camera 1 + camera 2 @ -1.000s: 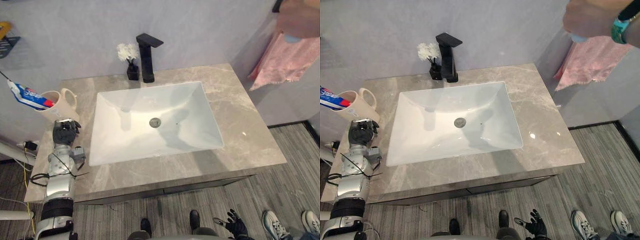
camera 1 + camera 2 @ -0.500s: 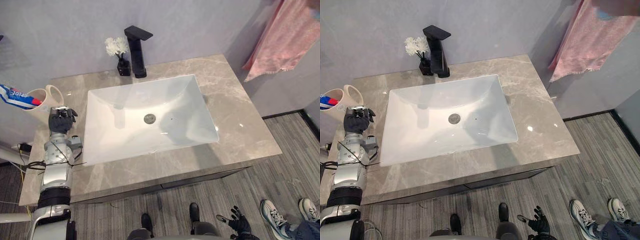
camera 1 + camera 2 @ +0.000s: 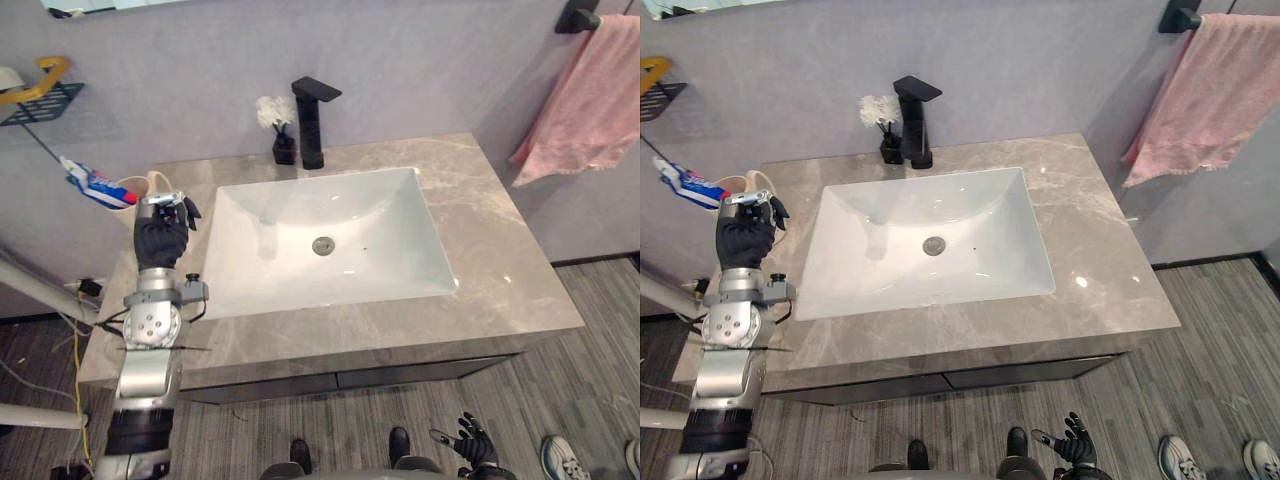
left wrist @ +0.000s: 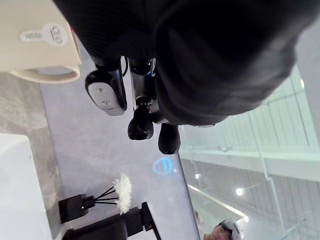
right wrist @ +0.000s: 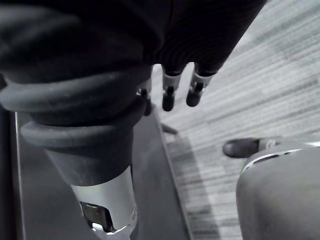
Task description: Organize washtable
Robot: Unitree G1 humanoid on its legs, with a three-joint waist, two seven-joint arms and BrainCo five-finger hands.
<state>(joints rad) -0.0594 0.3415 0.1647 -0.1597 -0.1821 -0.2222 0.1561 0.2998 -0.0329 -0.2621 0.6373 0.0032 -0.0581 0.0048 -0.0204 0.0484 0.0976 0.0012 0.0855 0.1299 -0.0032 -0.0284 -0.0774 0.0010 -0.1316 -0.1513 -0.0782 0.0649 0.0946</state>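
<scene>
The fingers (image 4: 140, 125) of my left hand (image 3: 160, 240) are loosely bent and they hold nothing; the thumb stands a little apart from them. The hand is raised over the left end of the washtable (image 3: 500, 265), with the back of the hand toward my head and the fingertips pointing to the wall. The beige cup (image 3: 133, 192) is just beside these fingertips, at about 11 o'clock from the hand. I cannot tell if a fingertip touches its side. The cup stands upright near the left edge of the stone top, and its handle looks toward the white basin (image 3: 250, 275). A toothpaste tube (image 3: 88, 183) leans out of the cup toward 10 o'clock, over the edge of the top.

From the basin, the cup is at about 9 o'clock. The black faucet (image 3: 313, 125) stands at 12 o'clock of the basin, and a small black vase with white flowers (image 3: 279, 132) is just beside it, on the cup's side. A pink towel (image 3: 590, 100) hangs on the wall at about 2 o'clock.

My right hand (image 3: 467, 442) hangs low at 5 o'clock, over the grey floor, well apart from the washtable. Its fingers (image 5: 168, 100) are almost straight, spread, and they carry nothing.
</scene>
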